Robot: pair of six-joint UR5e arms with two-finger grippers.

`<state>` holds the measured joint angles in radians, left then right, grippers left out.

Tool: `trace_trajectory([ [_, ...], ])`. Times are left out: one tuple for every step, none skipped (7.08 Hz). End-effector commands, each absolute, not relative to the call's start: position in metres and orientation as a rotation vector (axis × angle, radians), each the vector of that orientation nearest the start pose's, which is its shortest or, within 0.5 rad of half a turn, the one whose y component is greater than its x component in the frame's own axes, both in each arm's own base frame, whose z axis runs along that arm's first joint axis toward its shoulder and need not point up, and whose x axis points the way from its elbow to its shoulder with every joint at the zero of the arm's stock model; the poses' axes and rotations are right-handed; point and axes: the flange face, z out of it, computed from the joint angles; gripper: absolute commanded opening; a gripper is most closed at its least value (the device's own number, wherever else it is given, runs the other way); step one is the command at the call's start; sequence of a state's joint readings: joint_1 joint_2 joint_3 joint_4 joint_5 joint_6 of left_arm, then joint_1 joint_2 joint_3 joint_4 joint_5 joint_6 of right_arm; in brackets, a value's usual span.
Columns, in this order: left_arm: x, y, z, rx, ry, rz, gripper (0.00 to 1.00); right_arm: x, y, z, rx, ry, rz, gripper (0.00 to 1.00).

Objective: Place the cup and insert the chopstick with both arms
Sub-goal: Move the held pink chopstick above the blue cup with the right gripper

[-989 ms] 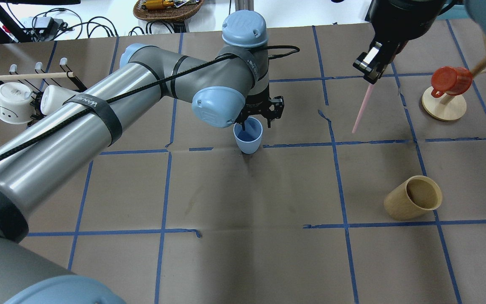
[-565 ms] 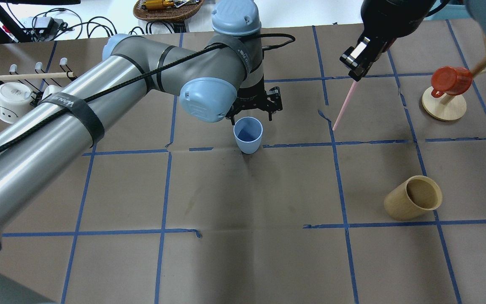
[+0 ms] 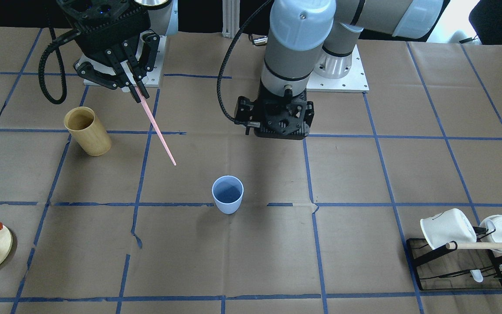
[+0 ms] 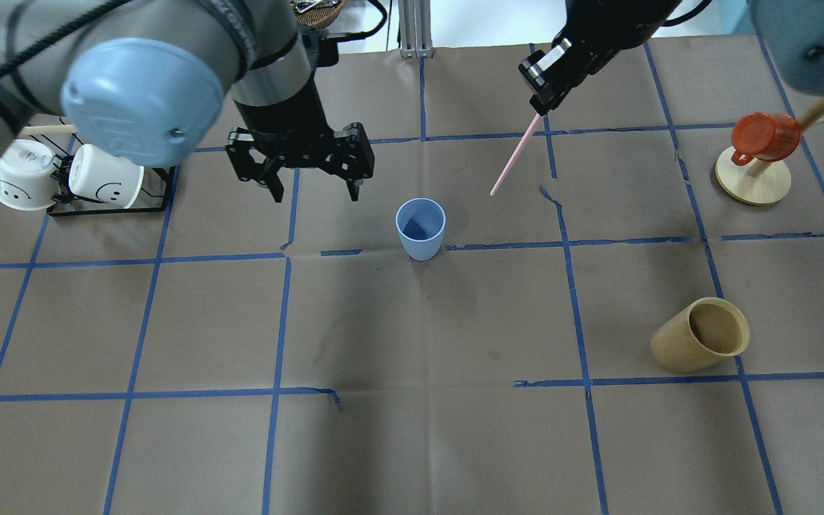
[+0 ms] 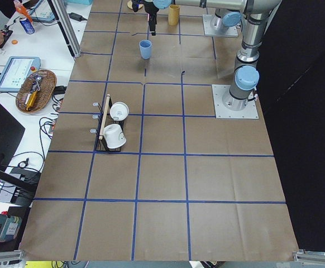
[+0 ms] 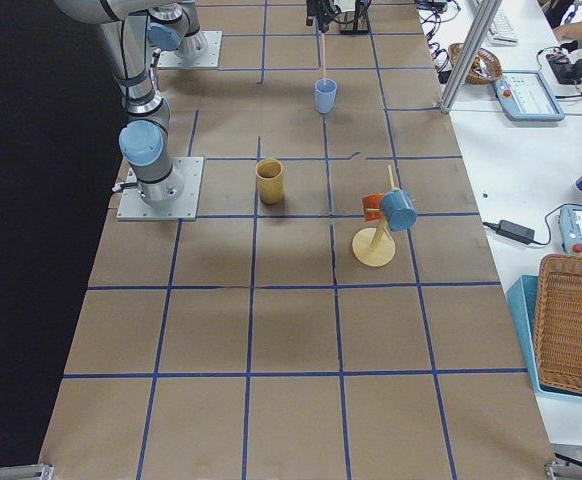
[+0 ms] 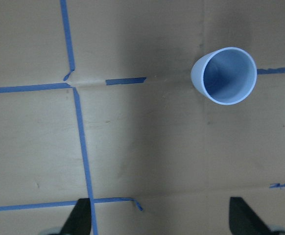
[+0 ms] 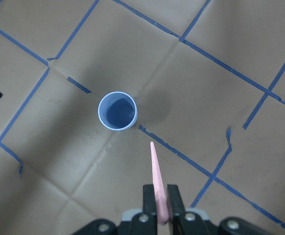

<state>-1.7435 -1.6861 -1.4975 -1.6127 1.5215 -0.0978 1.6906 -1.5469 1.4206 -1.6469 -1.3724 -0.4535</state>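
left claw hangs spread wide, nothing between its fingers. the cup stands upright and empty on the table, lower than that claw and off toward the right claw. the right claw is pinched on the thick end of the chopstick, which slants down from it. its tip is in the air, well above the cup and off to its side. two white mugs beyond the left claw, opposite the cup, carry drawn smiley faces; print on one base is unreadable. a wooden tumbler, empty, stands beyond the right claw, away from the cup.
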Motion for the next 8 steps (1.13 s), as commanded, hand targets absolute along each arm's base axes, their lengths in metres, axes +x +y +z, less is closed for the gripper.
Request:
trace_trajectory([
  [-0.184,-0.496,0.476,0.167,3.175,0.144,1.0,0.259,-0.511,0.543,-0.823,2.81,-0.42,0.04],
  [-0.182,-0.495,0.479,0.197,3.179,0.115,1.0,0.27,-0.522,0.527,-0.83,2.812,-0.404,0.04],
  [-0.182,-0.495,0.48,0.219,3.178,0.111,1.0,0.278,-0.525,0.515,-0.836,2.812,-0.376,0.04],
  [-0.182,-0.495,0.48,0.217,3.179,0.109,1.0,0.285,-0.522,0.508,-0.839,2.813,-0.352,0.04],
  [-0.182,-0.495,0.48,0.215,3.179,0.109,1.0,0.292,-0.521,0.495,-0.836,2.814,-0.313,0.04],
  [-0.181,-0.495,0.48,0.21,3.179,0.109,1.0,0.295,-0.517,0.482,-0.846,2.813,-0.276,0.04],
  [-0.181,-0.495,0.481,0.205,3.179,0.107,1.0,0.301,-0.512,0.469,-0.86,2.81,-0.238,0.04],
  [-0.181,-0.495,0.481,0.203,3.178,0.107,1.0,0.306,-0.51,0.463,-0.871,2.809,-0.241,0.04],
])
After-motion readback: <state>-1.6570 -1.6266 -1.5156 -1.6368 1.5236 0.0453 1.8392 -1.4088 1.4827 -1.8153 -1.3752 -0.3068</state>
